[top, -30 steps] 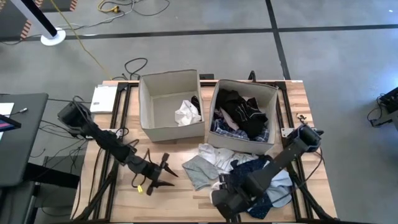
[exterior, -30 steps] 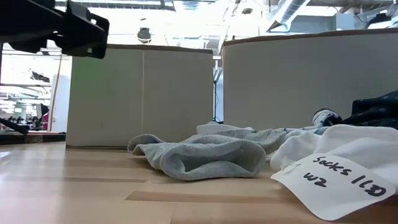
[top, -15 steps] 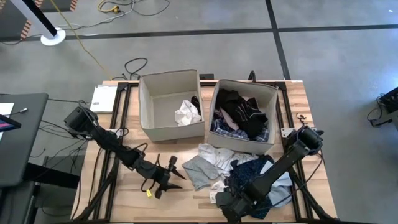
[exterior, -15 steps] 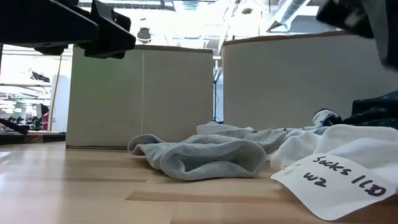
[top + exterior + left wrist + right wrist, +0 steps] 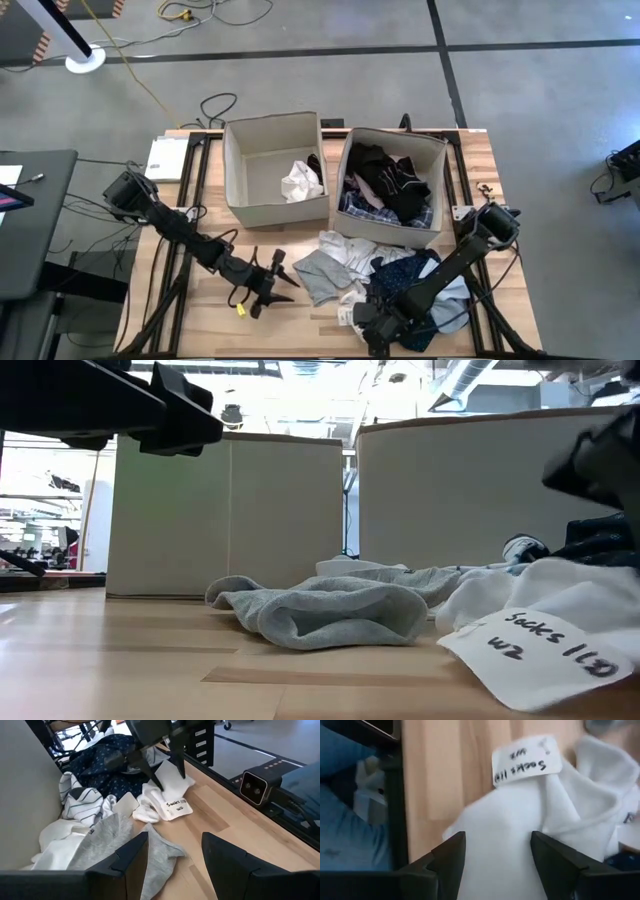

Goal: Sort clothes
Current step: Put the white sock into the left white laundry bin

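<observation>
Near edge of table: my right gripper (image 5: 362, 318) hangs low over a white sock (image 5: 520, 835) w/ a paper tag (image 5: 526, 766). Fingers spread either side of the sock, nothing gripped. The tag shows in the low view too, handwritten "Socks".

My left gripper (image 5: 268, 283) hovers above bare wood, left of the loose pile. Fingers (image 5: 125, 860) apart, empty, pointing toward the clothes.

Between the grippers, a bit farther in: grey garment (image 5: 320, 272) lies crumpled flat on the table (image 5: 200, 330). Beside it to the right, white pieces, then navy dotted fabric (image 5: 405, 268) and light blue under the right arm. All touching, one heap.

Far side: two beige boxes side by side. Left box (image 5: 272, 135) holds one white item (image 5: 300, 182) in its right corner. Right box (image 5: 392, 140) is full: black on top (image 5: 385, 175), blue plaid (image 5: 360, 208) at its near edge.
</observation>
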Robot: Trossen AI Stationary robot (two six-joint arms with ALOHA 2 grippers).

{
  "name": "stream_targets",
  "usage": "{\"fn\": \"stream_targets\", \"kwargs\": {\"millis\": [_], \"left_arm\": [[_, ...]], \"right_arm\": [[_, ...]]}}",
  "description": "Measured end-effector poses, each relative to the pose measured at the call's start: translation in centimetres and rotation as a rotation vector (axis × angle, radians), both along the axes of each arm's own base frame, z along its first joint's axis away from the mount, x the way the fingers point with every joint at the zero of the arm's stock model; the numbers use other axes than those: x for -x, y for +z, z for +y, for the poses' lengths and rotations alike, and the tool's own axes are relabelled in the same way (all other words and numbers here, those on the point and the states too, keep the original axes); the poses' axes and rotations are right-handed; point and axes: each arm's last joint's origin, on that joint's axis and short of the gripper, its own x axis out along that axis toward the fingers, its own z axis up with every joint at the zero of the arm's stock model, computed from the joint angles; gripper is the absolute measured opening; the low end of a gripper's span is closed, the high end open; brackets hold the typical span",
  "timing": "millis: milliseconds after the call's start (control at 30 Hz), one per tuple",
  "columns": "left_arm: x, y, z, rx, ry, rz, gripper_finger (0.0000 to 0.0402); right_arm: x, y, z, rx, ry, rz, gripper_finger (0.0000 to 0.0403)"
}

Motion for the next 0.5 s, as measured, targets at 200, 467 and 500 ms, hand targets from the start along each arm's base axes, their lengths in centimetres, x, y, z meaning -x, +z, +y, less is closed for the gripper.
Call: {"fn": "stream_targets", "kwargs": {"millis": [200,467,500], "left_arm": [[-0.1,0.0,0.2,0.008,0.009,0.003,0.018],[-0.1,0.0,0.2,0.005,0.008,0.002,0.018],[-0.1,0.0,0.2,0.005,0.008,0.003,0.018]], "right_arm": [[0.2,-0.7,-0.2,-0.004,0.003,-0.011,0.0187],[0.3,-1.6,-0.7,0.0,0.001,-0.013,0.0069],[0.3,-1.7,-0.8,0.002,0.002,-0.013,0.0055]]}}
